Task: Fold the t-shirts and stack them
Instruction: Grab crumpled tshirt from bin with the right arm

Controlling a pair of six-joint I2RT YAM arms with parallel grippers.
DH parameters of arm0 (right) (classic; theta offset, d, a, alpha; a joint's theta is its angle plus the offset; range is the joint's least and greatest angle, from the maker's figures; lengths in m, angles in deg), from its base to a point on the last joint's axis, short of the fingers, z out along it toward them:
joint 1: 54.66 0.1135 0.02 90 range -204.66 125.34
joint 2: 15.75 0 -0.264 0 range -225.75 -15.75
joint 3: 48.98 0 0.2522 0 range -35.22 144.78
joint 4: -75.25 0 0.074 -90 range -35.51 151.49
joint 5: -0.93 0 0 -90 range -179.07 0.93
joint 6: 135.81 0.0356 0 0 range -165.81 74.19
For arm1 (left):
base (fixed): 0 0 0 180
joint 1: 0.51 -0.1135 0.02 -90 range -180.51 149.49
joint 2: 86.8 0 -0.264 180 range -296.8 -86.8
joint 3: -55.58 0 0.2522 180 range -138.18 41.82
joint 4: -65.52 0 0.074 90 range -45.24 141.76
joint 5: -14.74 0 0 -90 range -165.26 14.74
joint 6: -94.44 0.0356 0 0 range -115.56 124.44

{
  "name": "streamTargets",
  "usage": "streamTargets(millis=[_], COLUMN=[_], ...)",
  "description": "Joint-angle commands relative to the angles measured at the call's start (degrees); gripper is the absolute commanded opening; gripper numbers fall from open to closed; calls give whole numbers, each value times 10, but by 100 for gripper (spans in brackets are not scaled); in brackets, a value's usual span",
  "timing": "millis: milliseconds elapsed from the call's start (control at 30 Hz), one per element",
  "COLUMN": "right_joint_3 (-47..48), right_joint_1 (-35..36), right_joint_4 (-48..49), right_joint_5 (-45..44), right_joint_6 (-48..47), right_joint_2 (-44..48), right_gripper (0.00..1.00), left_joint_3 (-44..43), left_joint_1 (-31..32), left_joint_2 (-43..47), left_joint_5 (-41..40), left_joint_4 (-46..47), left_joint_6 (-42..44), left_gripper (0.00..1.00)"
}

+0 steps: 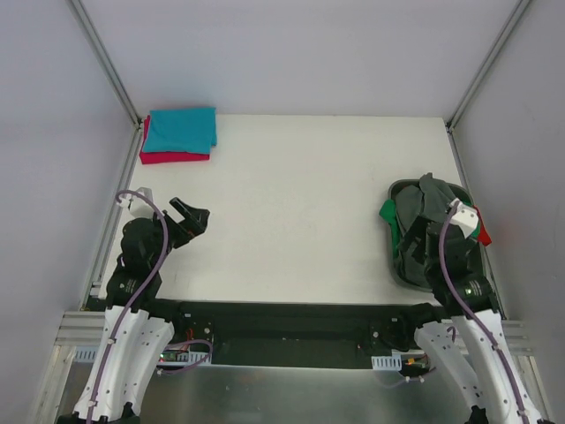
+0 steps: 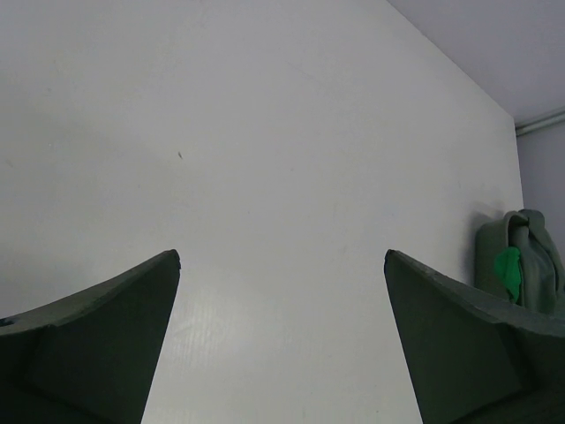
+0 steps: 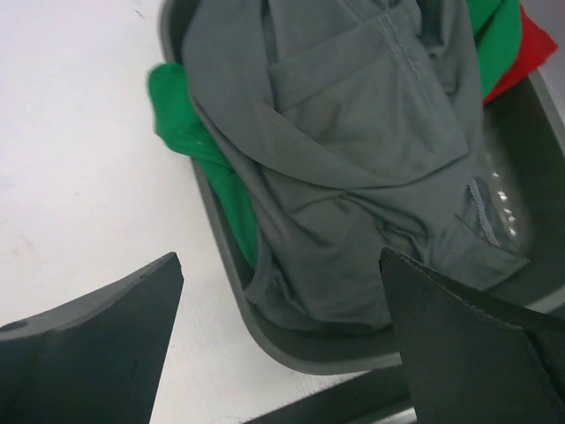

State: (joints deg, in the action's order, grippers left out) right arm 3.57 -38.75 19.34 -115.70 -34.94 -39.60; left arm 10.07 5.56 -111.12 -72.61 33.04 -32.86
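Note:
A folded teal t-shirt (image 1: 180,130) lies on a folded red t-shirt (image 1: 174,158) at the table's far left corner. A dark grey bin (image 1: 399,265) at the right holds a crumpled grey t-shirt (image 3: 353,150), a green one (image 3: 190,124) and a red one (image 3: 530,53). My right gripper (image 3: 282,265) is open and empty, hovering over the bin's near left corner, above the grey shirt. My left gripper (image 1: 192,217) is open and empty over bare table at the left; the wrist view shows its gripper (image 2: 282,256) with only white table between the jaws.
The white table (image 1: 300,203) is enclosed by grey walls with metal rails (image 1: 106,62) at the left and right. The bin (image 2: 521,265) shows far right in the left wrist view. The bin's rim (image 3: 265,327) lies below my right fingers.

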Motion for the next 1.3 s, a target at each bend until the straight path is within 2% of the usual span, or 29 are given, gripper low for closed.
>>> streamTargets(millis=[0, 67, 133, 300, 367, 433, 500, 567, 633, 833, 867, 900, 1067, 1233, 1267], right_joint_3=[42, 45, 52, 47, 45, 50, 57, 65, 58, 9, 6, 5, 10, 59, 82], right_joint_1=[-5, -26, -68, -133, -157, -183, -192, -200, -203, -211, -213, -215, -222, -223, -223], right_joint_4=[-42, -36, -19, 88, 144, 179, 190, 185, 184, 211, 213, 213, 204, 199, 197], right_joint_5=[-69, -69, -34, 47, 124, 170, 179, 185, 175, 147, 146, 142, 167, 260, 300], right_joint_6=[27, 28, 21, -29, -56, -50, -45, -37, -27, -28, -30, -32, -49, -35, -29], right_joint_2=[-88, -130, -168, -256, -293, -330, -367, -392, -403, -350, -335, -321, -252, -192, -185], right_gripper=[96, 96, 96, 96, 96, 99, 97, 89, 74, 34, 15, 1, 1, 1, 1], left_joint_3=[7, 12, 18, 29, 30, 29, 32, 33, 33, 31, 32, 32, 32, 32, 32], left_joint_1=[2, 3, 3, 3, 2, 3, 3, 3, 3, 3, 3, 3, 3, 3, 3], left_joint_2=[-5, -8, -9, -10, -10, -11, -12, -12, -11, -12, -11, -12, -9, -9, -10], left_joint_5=[24, 36, 45, 45, 43, 42, 39, 35, 35, 38, 39, 42, 47, 47, 48], left_joint_4=[56, 58, 63, 69, 70, 71, 71, 70, 70, 71, 71, 70, 70, 70, 71], left_joint_6=[37, 42, 45, 56, 58, 64, 65, 66, 70, 73, 73, 73, 76, 72, 72], left_gripper=[99, 99, 99, 99, 99, 99, 99, 99, 99, 99, 99, 99, 99, 99, 99])
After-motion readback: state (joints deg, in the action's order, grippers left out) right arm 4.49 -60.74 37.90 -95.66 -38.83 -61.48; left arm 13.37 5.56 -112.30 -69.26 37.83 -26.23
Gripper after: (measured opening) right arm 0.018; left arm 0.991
